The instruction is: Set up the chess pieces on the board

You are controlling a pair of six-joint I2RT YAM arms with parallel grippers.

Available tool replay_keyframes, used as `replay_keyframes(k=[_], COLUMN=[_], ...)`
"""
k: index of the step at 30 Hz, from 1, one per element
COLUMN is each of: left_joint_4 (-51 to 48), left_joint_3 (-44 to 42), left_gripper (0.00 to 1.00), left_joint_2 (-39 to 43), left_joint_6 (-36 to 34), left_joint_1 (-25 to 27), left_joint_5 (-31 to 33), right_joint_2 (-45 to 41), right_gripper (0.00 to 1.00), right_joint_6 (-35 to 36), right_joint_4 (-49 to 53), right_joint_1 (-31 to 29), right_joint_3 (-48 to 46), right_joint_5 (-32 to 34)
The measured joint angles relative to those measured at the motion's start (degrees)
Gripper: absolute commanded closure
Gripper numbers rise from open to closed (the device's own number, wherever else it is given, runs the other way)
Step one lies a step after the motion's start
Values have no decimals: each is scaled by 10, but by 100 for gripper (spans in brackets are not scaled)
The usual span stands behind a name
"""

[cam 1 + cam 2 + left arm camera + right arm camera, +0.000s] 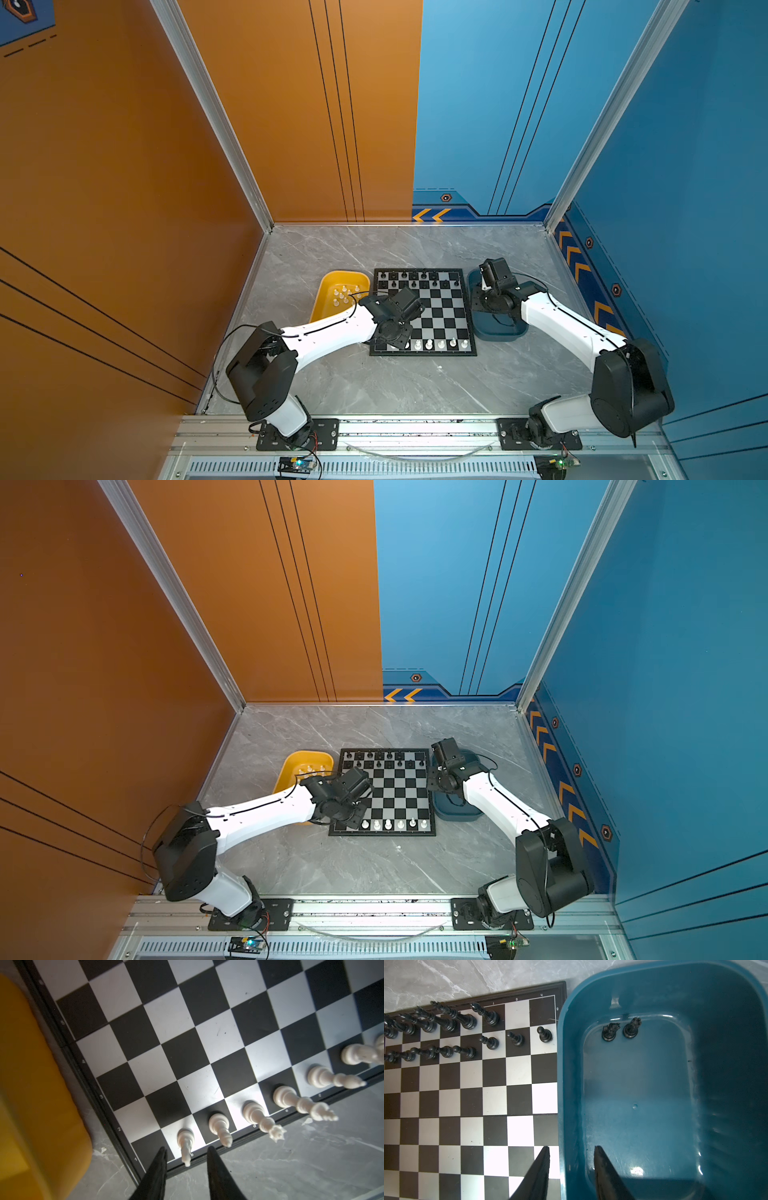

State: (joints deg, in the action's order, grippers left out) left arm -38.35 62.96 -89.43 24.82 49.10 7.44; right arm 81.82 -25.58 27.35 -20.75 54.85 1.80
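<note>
Hovering at the board's near corner, the left gripper [187,1148] is moving open and empty near a white knight [185,1140].
The knight is standing upright on the board [441,308] beside a white bishop [219,1126], clear of both fingers. The right gripper [572,1147] is hanging open and empty over the rim of the dark blue tray [654,1088], where a black knight and a black rook are sitting. White pawns [343,292] are sitting in the yellow tray [322,307].
</note>
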Motion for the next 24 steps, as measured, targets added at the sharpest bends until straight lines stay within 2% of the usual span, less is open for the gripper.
replay_keyframes(k=[4, 7, 8, 9, 10, 13, 18, 24], left_joint_4=[0, 0, 0, 1, 1, 2, 3, 7], left_joint_3=[0, 0, -1, -3, -5, -19, -40, -48], left_gripper=[60, 58, 58, 58, 58, 57, 58, 59], left_joint_2=[48, 90, 103, 116, 125, 146, 146, 97], left_joint_6=[-6, -12, -12, -13, -14, -14, -16, -29], left_joint_1=[-21, -57, -74, -95, -110, -166, -229, -283], left_joint_5=[16, 36, 42, 47, 51, 64, 76, 78], right_joint_2=[-5, -17, -23, -29, -35, -55, -93, -138], right_gripper=[54, 47, 44, 32, 29, 28, 27, 25], right_joint_6=[1, 2, 3, 4, 3, 14, 20, 29], right_joint_4=[-4, -19, -26, -31, -37, -60, -116, -180], right_joint_1=[0, 0, 1, 1, 1, 2, 9, 17], right_joint_3=[-9, -24, -29, -34, -37, -50, -90, -134], right_joint_5=[0, -1, -2, -3, -4, -7, -33, -57])
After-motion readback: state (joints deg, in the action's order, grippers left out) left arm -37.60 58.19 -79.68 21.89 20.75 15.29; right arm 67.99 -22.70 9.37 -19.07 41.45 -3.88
